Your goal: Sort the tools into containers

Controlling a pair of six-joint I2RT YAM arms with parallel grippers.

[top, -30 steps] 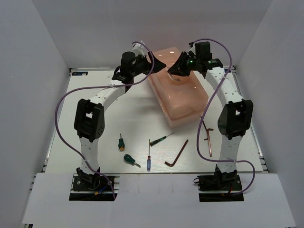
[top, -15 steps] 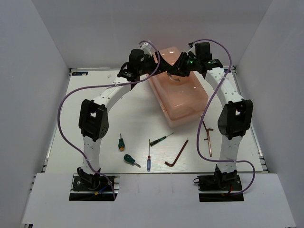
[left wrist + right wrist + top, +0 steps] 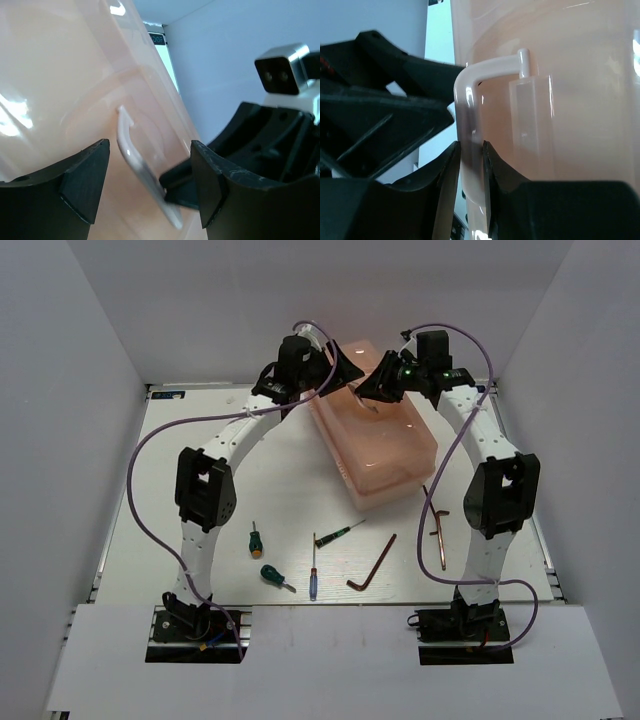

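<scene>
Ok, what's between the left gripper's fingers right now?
The white lid handle of the toolbox, seen in the left wrist view: it runs through the gap of the open left gripper, not gripped by it, with the right gripper clamped on it.

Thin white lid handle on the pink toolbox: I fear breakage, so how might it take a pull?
The thin white plastic lid handle of the translucent salmon-pink plastic toolbox is slim and curved, so it probably flexes slightly. Its glossy surface may slip in the fingers of the right gripper pinching it.
</scene>
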